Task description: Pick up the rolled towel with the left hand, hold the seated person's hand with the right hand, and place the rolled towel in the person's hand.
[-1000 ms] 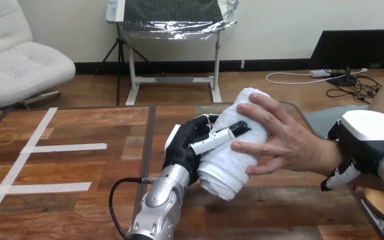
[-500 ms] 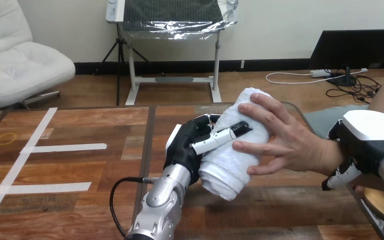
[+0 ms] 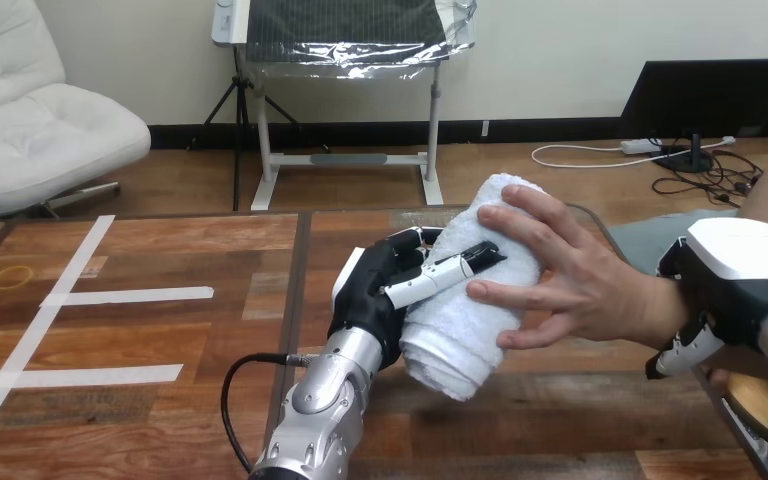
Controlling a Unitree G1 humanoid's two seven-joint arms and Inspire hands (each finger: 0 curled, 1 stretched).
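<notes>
A white rolled towel (image 3: 460, 320) stands tilted above the table's middle. My left hand (image 3: 375, 295) is shut on it from the left, thumb across its front and fingers behind. The person's hand (image 3: 570, 280) comes in from the right and lies against the towel's right side with its fingers spread over it. My right hand (image 3: 730, 275) is at the person's wrist, its white back on top and its fingers curled under the wrist.
The wooden table (image 3: 160, 340) carries strips of white tape (image 3: 125, 296) at the left and a yellow rubber band (image 3: 12, 277) near the left edge. A black cable (image 3: 240, 385) loops beside my left forearm.
The person's hand and my right hand have shifted very slightly to the right. The towel and my left hand have shifted very slightly to the right too.
</notes>
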